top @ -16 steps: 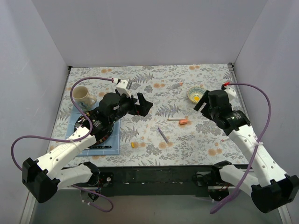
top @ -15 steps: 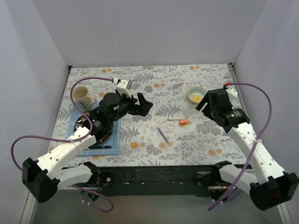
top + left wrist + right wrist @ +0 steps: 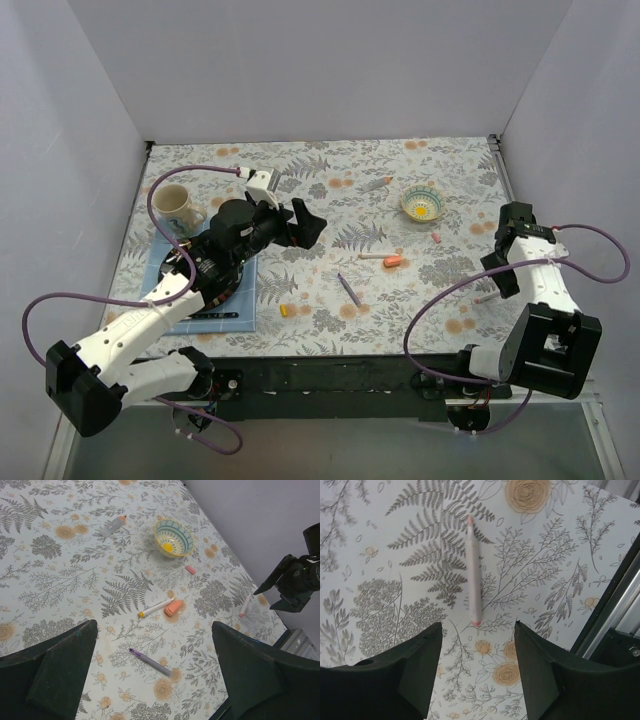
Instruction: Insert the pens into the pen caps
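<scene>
A purple pen (image 3: pixel 349 289) lies mid-table, also in the left wrist view (image 3: pixel 150 662). A pale pen with a yellow tip (image 3: pixel 374 257) lies beside an orange cap (image 3: pixel 392 262); both show in the left wrist view, pen (image 3: pixel 156 607) and cap (image 3: pixel 173 607). A yellow cap (image 3: pixel 287 310) lies near the front. A white-pink pen (image 3: pixel 473 570) lies at the right (image 3: pixel 486 297). My left gripper (image 3: pixel 305 225) is open and empty, high above the table, behind and left of the purple pen. My right gripper (image 3: pixel 477 642) is open and empty, just over the near end of the white-pink pen.
A yellow-centred bowl (image 3: pixel 423 203) and a grey stick-like object (image 3: pixel 377 184) sit at the back. A small pink piece (image 3: pixel 436 237) lies near the bowl. A mug (image 3: pixel 178 207) and a dark plate on a blue mat (image 3: pixel 215 300) are at the left. The table's right edge rail (image 3: pixel 615 610) is close to my right gripper.
My right arm has swung from beside the bowl to the right side of the table and now points down over the white-pink pen. My left arm has barely moved.
</scene>
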You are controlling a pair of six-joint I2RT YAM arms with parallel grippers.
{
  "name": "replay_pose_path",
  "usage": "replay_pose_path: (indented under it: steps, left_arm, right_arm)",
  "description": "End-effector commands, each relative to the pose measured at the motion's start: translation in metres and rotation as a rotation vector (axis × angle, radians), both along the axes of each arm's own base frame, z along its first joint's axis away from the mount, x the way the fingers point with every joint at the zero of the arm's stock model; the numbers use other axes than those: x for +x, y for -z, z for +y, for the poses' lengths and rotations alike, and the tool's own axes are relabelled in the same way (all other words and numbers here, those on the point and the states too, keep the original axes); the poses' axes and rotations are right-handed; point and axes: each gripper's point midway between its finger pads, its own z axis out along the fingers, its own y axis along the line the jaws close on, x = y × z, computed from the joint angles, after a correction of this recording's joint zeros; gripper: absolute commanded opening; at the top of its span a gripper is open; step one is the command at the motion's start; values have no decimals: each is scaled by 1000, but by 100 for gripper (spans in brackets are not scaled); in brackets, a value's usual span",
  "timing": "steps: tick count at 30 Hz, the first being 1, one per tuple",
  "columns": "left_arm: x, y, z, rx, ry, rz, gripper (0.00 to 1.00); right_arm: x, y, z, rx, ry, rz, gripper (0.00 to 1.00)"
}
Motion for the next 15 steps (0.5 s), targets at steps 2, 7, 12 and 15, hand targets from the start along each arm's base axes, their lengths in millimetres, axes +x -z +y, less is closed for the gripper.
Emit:
replay_pose_path:
  steps: [2,7,12,15]
  left_arm:
    - [-3,-23,2,-43,3,-49,98]
    - [7,-9,3,-3,-31,-34,98]
    - [13,0,7,30,-69,-27,98]
    - [14,0,10,32,-80,-36,98]
  right_arm:
    - [0,5,-34,-65,148,-11,66]
    - [25,11,-41,-25,68,-90,61]
    - [10,27,-47,-6,113,25,50]
    - [8,37,-42,34,105,49,49]
